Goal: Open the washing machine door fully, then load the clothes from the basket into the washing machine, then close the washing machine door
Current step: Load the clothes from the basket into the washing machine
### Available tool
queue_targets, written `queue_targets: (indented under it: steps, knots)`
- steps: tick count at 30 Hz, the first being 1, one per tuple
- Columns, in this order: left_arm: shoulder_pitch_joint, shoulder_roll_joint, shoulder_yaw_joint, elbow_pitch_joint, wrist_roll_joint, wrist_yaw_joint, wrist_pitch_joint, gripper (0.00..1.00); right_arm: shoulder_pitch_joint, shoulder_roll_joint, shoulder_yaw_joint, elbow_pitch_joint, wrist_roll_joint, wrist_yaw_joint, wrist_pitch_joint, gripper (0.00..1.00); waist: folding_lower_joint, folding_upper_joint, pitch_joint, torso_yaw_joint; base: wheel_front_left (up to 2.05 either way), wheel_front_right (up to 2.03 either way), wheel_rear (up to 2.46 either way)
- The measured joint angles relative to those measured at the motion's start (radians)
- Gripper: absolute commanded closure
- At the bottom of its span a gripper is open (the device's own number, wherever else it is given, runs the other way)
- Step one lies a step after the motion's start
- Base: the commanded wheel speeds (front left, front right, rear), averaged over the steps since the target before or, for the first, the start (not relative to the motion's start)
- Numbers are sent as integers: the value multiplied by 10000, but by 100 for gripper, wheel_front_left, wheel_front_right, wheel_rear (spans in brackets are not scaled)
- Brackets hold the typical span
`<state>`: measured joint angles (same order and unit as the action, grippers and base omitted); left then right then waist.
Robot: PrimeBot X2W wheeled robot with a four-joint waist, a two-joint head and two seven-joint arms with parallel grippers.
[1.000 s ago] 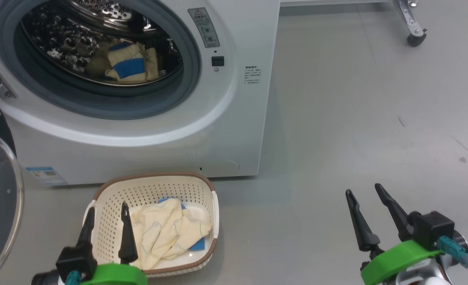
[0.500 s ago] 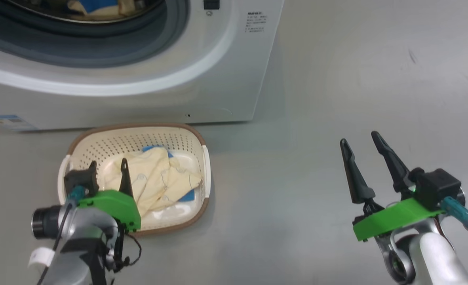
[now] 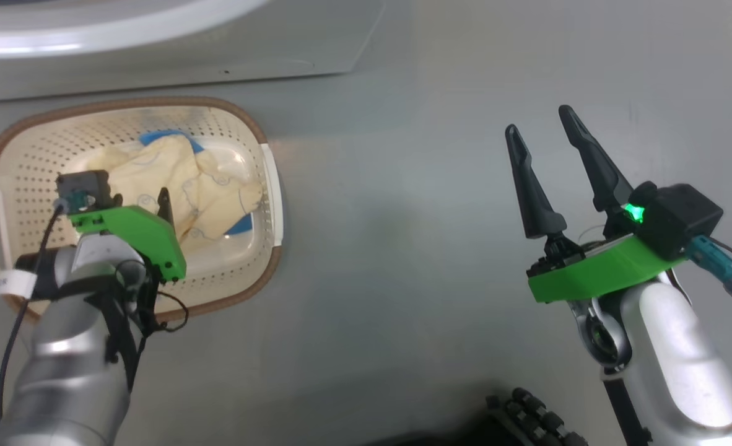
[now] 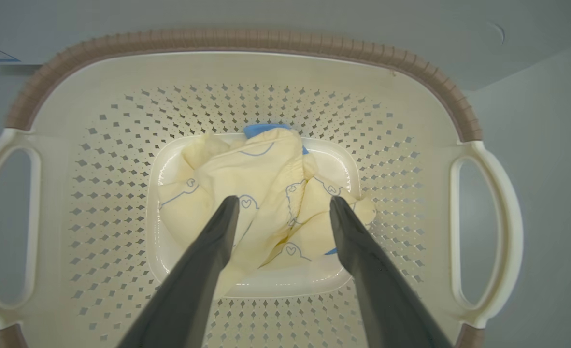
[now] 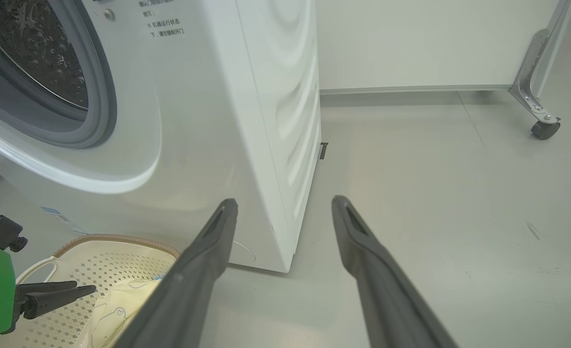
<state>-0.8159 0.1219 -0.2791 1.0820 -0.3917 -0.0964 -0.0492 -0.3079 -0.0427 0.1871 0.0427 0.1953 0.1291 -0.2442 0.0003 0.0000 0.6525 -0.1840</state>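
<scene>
The cream-white basket (image 3: 124,102) with a brown rim (image 4: 247,41) stands on the floor in front of the washing machine (image 5: 193,121). The pale yellow clothes (image 4: 266,179) with bear drawings and blue trim lie bundled on the basket's bottom. My left gripper (image 4: 283,203) points down into the basket, open, with its fingertips spread over the bundle; I cannot tell if they touch it. My right gripper (image 3: 538,121) hangs open over bare floor to the right, holding nothing. The washer's grey gasket and steel drum (image 5: 29,53) are seen in the right wrist view. The door is out of view.
The washer's white side panel (image 5: 285,121) stands just left of my right gripper's line. A metal leg with a black caster (image 5: 544,129) stands far right by the wall. A dark ribbed part (image 3: 527,409) sits at the head view's bottom edge.
The head camera has tilted down, so the washer has slid up the picture. My left gripper has swung over the basket and now points down at the clothes. The right gripper stays open.
</scene>
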Motion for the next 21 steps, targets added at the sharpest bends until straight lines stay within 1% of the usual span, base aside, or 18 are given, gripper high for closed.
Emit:
queue_targets:
  steps: [5,13,19,21]
  knots:
    - [-959,104,316,947,-414,-90,278,0,-503,-2,165,-2,169,0,-42,0,0,0,986,-306,0,0,0]
    - [-2041,696,527,1682,-679,-84,779,0,-1091,-4,545,-249,539,0,-81,0,-1,0,2483,-775,0,0,0]
    - [-2492,986,648,1862,-779,284,995,0,-1355,-4,673,-435,602,0,-82,0,-1,0,3391,-1101,0,0,0]
    - [-2512,1037,660,1902,-794,326,1035,0,-1387,-4,738,-481,631,0,-82,0,-1,0,3591,-1195,0,0,0]
